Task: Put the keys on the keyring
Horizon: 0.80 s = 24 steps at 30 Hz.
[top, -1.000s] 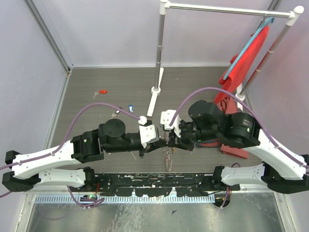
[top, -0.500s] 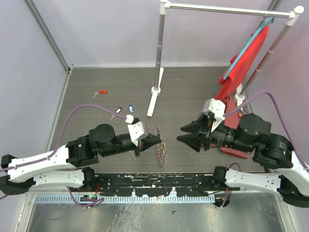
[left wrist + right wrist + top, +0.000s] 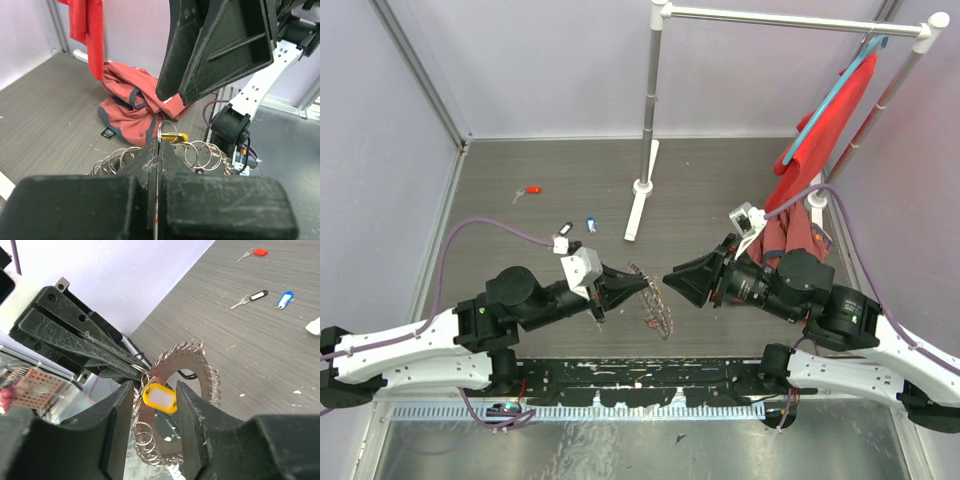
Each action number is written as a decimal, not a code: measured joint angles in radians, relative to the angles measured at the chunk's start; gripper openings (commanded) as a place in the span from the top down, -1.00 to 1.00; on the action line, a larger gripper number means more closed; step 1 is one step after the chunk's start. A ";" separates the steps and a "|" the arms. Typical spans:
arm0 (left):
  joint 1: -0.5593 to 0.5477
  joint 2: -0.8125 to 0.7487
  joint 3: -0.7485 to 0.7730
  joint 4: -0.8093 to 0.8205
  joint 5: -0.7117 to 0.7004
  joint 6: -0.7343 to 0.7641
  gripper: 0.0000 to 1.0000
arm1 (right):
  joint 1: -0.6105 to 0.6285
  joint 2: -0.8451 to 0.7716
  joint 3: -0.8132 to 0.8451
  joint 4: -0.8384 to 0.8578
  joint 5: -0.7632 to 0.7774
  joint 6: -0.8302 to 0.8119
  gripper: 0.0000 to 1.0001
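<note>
The left gripper [image 3: 638,288] is clenched on the edge of the keyring [image 3: 656,306], holding it up off the table [image 3: 520,160] between the two arms. A yellow key [image 3: 160,397] hangs from the keyring just beside that pinch, so one key looks threaded already. The right gripper [image 3: 671,279] stands spread just right of the keyring. In its wrist view the yellow key sits between the jaws without being squeezed, though whether the tips reach it cannot be told. The red key [image 3: 531,189] lies well beyond the keyring, with the black key [image 3: 563,229] and blue key [image 3: 591,226] nearer. The step in hand seems to be still the work on the yellow key. That calls for the right arm to close at the keyring, by the yellow key, while the left holds steady.
</note>
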<state>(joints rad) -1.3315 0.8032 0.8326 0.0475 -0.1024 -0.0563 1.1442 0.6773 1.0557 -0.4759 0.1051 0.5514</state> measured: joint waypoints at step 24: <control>0.000 -0.020 -0.005 0.060 -0.027 -0.007 1.00 | 0.000 0.030 -0.058 0.124 -0.020 0.188 0.25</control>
<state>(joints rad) -1.3315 0.7834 0.8280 0.1070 -0.1295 -0.0635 1.1442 0.7074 0.9977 -0.3519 0.0853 0.7395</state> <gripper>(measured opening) 0.010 0.395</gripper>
